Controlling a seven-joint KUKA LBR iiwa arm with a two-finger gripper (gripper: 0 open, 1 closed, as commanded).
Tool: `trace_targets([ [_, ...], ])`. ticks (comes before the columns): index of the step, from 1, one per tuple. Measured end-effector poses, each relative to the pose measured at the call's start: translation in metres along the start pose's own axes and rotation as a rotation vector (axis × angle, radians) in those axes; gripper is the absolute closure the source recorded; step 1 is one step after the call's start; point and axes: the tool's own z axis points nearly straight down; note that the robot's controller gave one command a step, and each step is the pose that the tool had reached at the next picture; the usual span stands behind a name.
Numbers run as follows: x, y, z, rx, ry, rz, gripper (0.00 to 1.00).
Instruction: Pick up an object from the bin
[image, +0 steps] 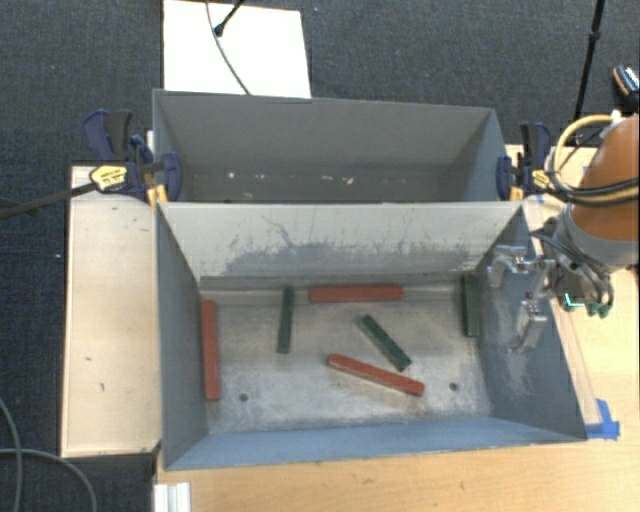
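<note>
**Sloping wall crowds the nearest stick**

The dark green stick (469, 305) nearest the gripper lies lengthwise along the right edge of the floor. It sits tight against the foot of the sloping right wall of the grey metal bin (535, 395), its far end near the back corner. The gripper (524, 335) hangs just beside it, over the slope rather than over the floor. Whether it is open or clenched cannot be told, and nothing is seen in its grasp.

The main hazard, as I judge it, is the wall. A descent from here would likely meet the slope and skid or jam. Even after a shift left, there is little room between stick and metal, so the stick may be shoved rather than enclosed. Being narrow, it could also pivot out if caught near one end.

Further out, a slanted green stick (385, 343) and a slanted red stick (375, 375) lie in mid-floor, apart from every wall and probably easier to take.
</note>
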Motion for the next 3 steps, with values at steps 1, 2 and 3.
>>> trace_targets([
  [1, 0.012, 0.073, 0.111, -0.003, 0.002, 0.111, 0.0],
  [2, -0.013, 0.126, 0.134, -0.002, -0.008, 0.169, 0.0],
  [3, -0.012, 0.122, 0.133, 0.0, -0.006, 0.169, 1.0],
])
